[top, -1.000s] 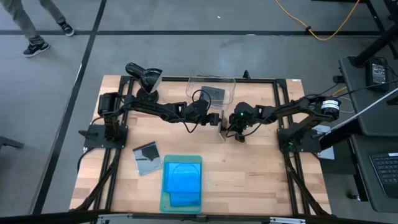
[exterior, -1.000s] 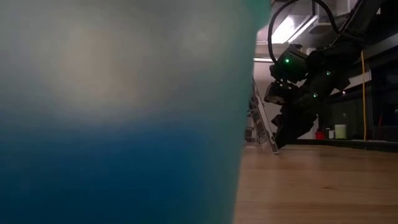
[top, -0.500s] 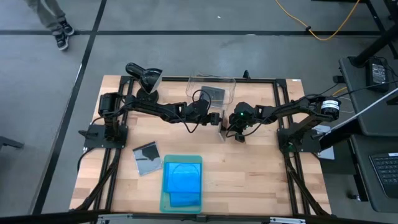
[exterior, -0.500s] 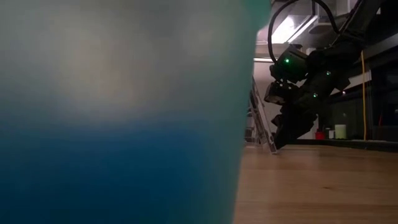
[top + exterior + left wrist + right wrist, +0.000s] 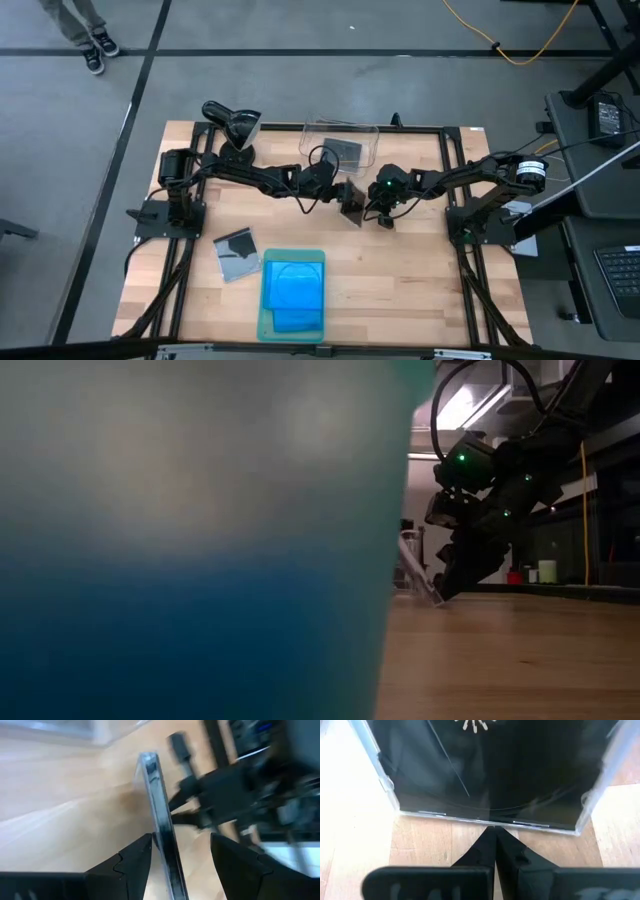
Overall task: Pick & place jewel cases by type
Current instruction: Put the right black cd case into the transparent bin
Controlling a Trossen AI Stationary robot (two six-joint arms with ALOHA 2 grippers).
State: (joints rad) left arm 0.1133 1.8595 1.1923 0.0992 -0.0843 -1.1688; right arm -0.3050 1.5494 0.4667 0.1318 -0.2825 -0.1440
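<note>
Centre frame, the open left gripper (image 5: 177, 857) straddles a tilted dark case (image 5: 351, 200), propped by the shut right gripper (image 5: 494, 851); close squarely.

The table (image 5: 420, 280) is pale blond wood with a fine butcher-block grain, edged by a black metal frame (image 5: 455, 240). Both arms are black, and a small bright green light (image 5: 387, 184) glows on the right one. The jewel case (image 5: 351, 203) between the grippers is dark grey with clear plastic edges; close up its face is near black, with white radiating spokes at the hub (image 5: 472, 724). A second dark grey jewel case (image 5: 237, 253) shows a silvery patch. The blue jewel cases (image 5: 296, 288) are bright sky blue on a pale green tray (image 5: 265, 322). The bin (image 5: 340, 140) is clear. The floor is grey with black lines and a yellow cable (image 5: 510, 48)
</note>
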